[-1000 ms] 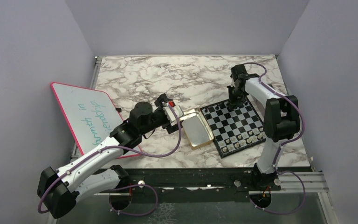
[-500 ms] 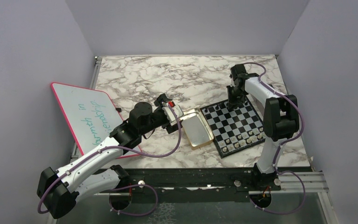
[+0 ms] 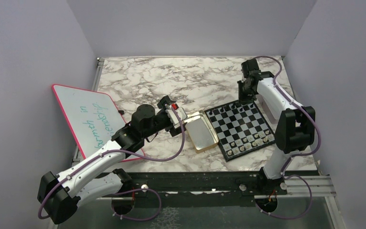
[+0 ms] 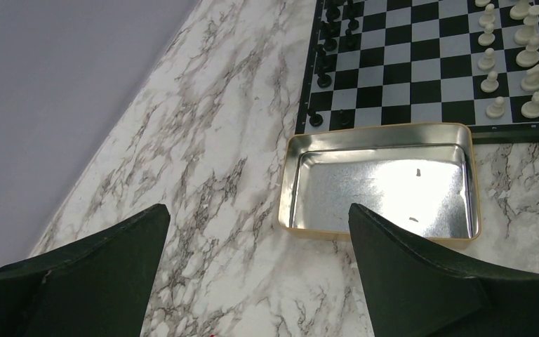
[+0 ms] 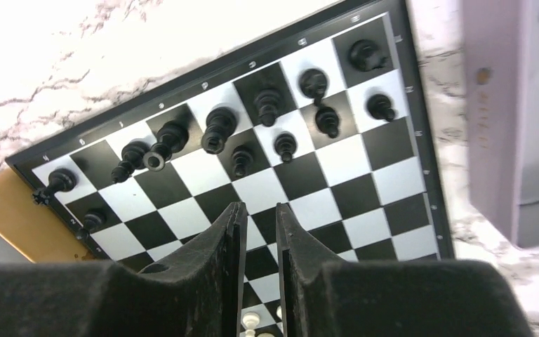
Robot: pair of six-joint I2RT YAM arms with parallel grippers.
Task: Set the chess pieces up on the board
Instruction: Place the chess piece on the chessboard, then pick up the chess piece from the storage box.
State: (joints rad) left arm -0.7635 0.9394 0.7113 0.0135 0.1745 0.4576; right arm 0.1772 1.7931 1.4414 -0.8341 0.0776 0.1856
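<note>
The board (image 3: 242, 125) lies right of centre on the marble. Black chess pieces (image 3: 226, 109) stand along its far edge and pale ones (image 3: 252, 140) along its near edge. My right gripper (image 3: 244, 97) hangs over the board's far right corner. In the right wrist view (image 5: 260, 208) its jaws stand a narrow gap apart with nothing between them, above the board (image 5: 309, 184) and just short of the black pieces (image 5: 217, 130). My left gripper (image 3: 178, 117) is wide open and empty (image 4: 258, 209) over bare marble beside the gold tin (image 4: 379, 130).
The gold tin (image 3: 201, 132) lies against the board's left edge, and no pieces show in it. A pink-rimmed whiteboard (image 3: 86, 118) leans at the left. A pale pinkish-grey box stands close to the board's right edge.
My right gripper has lifted off the black pieces and drawn back and to the right, toward the board's far right corner. The left arm has not moved.
</note>
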